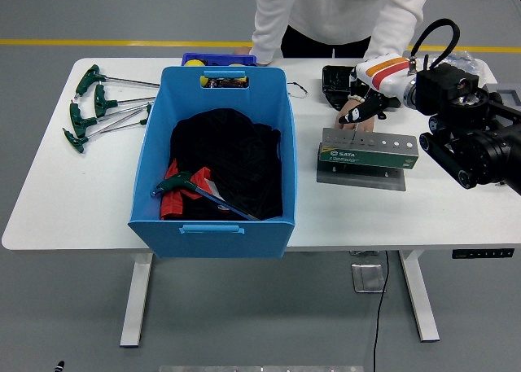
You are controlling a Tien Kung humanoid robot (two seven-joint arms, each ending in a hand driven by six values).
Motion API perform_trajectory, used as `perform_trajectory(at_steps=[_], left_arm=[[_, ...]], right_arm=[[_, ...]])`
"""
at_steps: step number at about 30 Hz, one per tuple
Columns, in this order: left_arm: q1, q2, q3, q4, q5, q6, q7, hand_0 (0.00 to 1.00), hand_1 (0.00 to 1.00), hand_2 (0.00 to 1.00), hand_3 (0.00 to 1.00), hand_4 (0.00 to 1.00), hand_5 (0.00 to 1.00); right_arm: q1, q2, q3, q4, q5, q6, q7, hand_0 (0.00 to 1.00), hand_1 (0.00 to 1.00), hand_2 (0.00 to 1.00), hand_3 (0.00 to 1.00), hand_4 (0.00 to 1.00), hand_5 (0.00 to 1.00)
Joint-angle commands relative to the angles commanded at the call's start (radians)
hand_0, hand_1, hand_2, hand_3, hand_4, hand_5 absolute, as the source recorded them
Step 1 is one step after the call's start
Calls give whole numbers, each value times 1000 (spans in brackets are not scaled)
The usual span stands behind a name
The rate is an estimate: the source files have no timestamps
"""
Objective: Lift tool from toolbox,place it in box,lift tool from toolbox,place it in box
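Toward the tabletop's [49, 193] left edge lie spare T-handle wrenches [94, 107]; in the blue box [213, 156] a green-handled tool [191, 191] rests on dark cloth. My right hand [364, 103] hovers just behind the tool stand [368, 152], toward the right edge. I cannot tell whether its fingers hold anything, since they overlap a person's hand [356, 121]. I judge I should come straight down on one handle and lift it clear.

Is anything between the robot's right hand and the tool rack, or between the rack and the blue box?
A person's hand rests right behind the tool rack, under the right hand, so it sits in the reach path. Between the rack and the blue box lies only bare table.
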Motion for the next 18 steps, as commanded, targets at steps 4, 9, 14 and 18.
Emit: perform_trajectory(at_steps=[4,9,14,18], left_arm=[[-1,0,-1,0,2,0,1,681,676,734,770,945,841],[-2,0,-5,0,7,0,2,681,676,733,770,945,841],[-2,0,-4,1,5,-1,1,681,675,733,770,945,839],[-3,0,0,1,0,-1,0,681,675,733,770,945,839]], right_arm=[[-3,9,-17,1,0,9,2,718,606,646,588,998,647],[-3,14,-48,13,-3,11,5,717,606,646,570,998,662],[-3,15,-71,29,-9,14,7,717,599,639,539,998,666],[-5,18,-83,27,-17,19,8,717,599,639,539,998,666]])
